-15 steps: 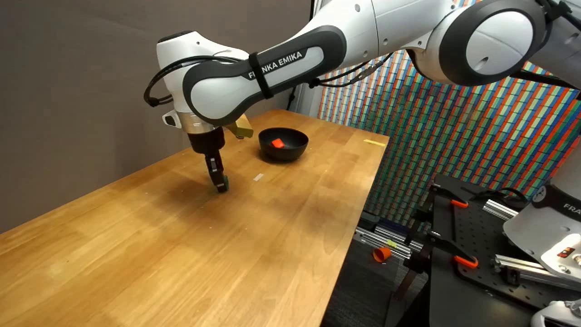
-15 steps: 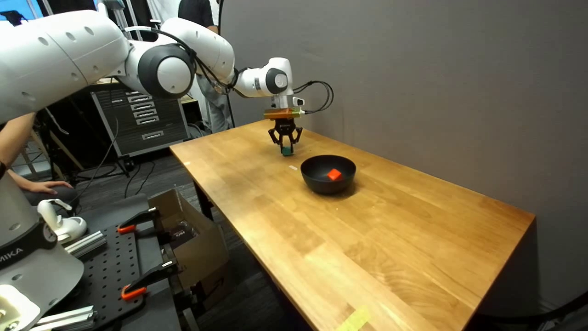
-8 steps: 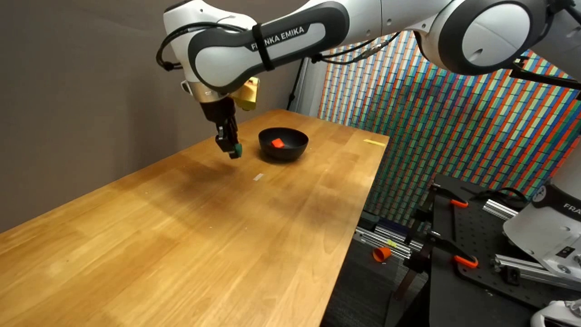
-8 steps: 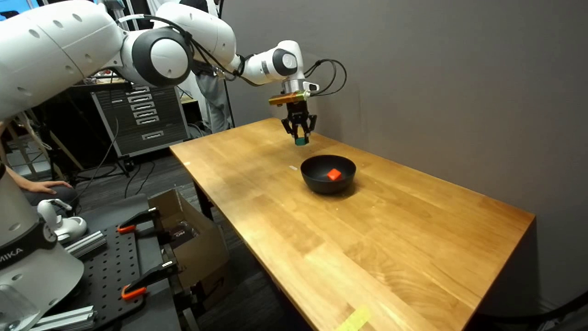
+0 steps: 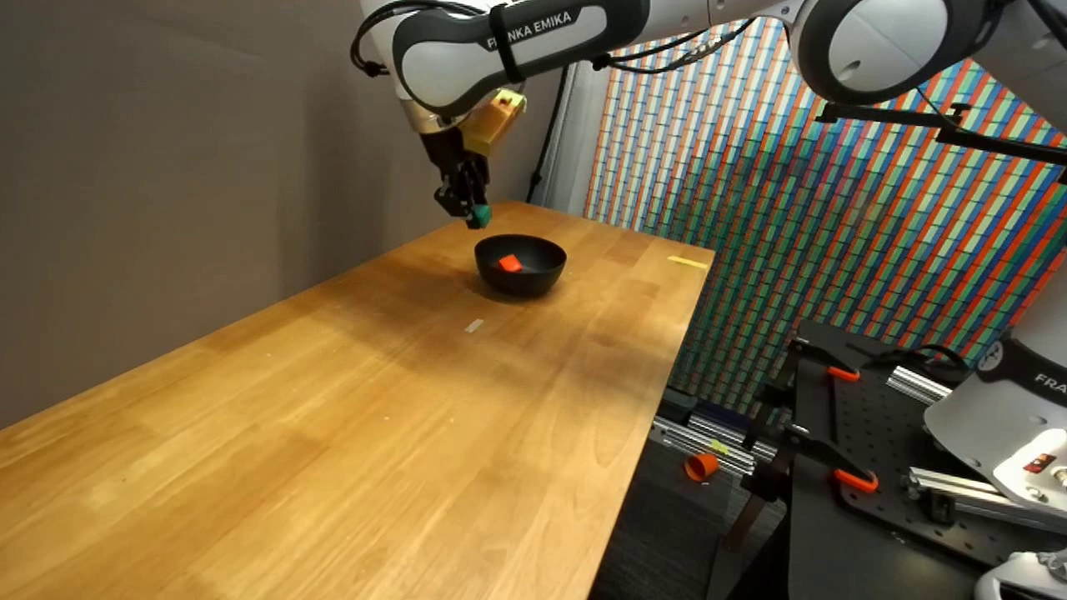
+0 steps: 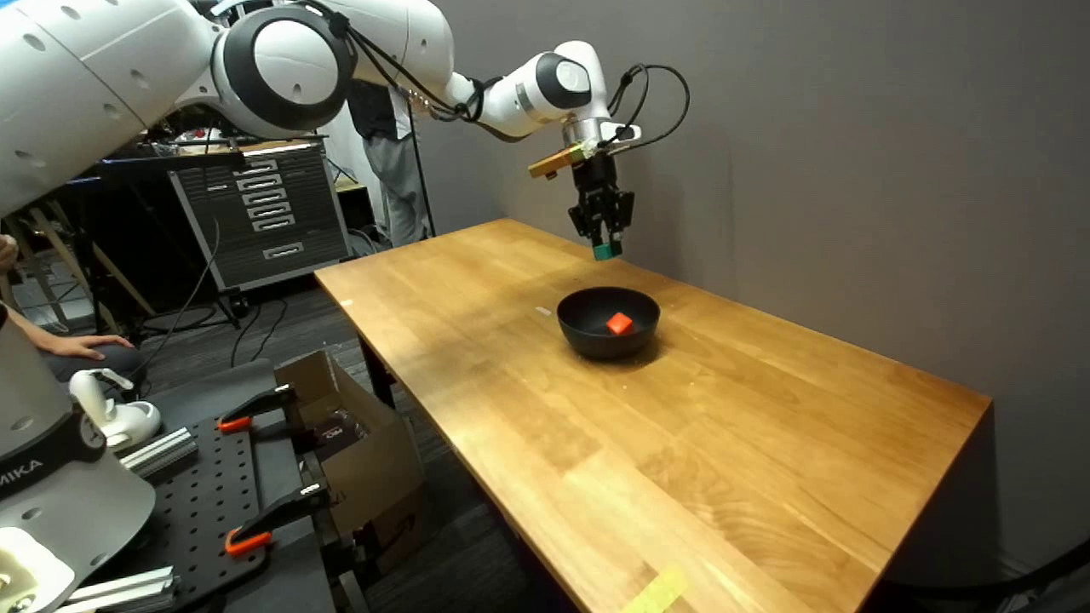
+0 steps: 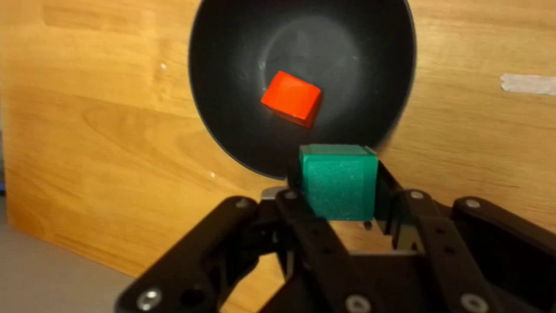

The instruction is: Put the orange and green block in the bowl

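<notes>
My gripper [image 6: 607, 243] has risen since a second ago, when it stood down at the wooden table [image 6: 766, 443]; in both exterior views it is now higher and further right, nearer the black bowl [image 7: 382, 65]. Its jaws pinch the green block [image 7: 339, 187] from both sides and hold it clear of the table. The bowl has kept its place, and so has the orange block [image 7: 292, 96] in it.

In my wrist view the orange block sits turned at an angle, left of the bowl's middle. Next, just right of centre, comes the green block, hiding a stretch of the bowl's lower right rim; I cannot tell whether any of it is over the opening. A pale strip of tape [image 7: 527, 84] shows at the right edge.

In an exterior view the table slants down to the lower right. Around it are a white controller [image 6: 123, 423] at lower left, a drawer cabinet [image 6: 264, 217] at upper left, an open cardboard box [image 6: 375, 468] below that, a standing person [image 6: 396, 170] partly hidden by my arm [image 6: 417, 34], and a grey wall [image 6: 809, 170] at upper right.
</notes>
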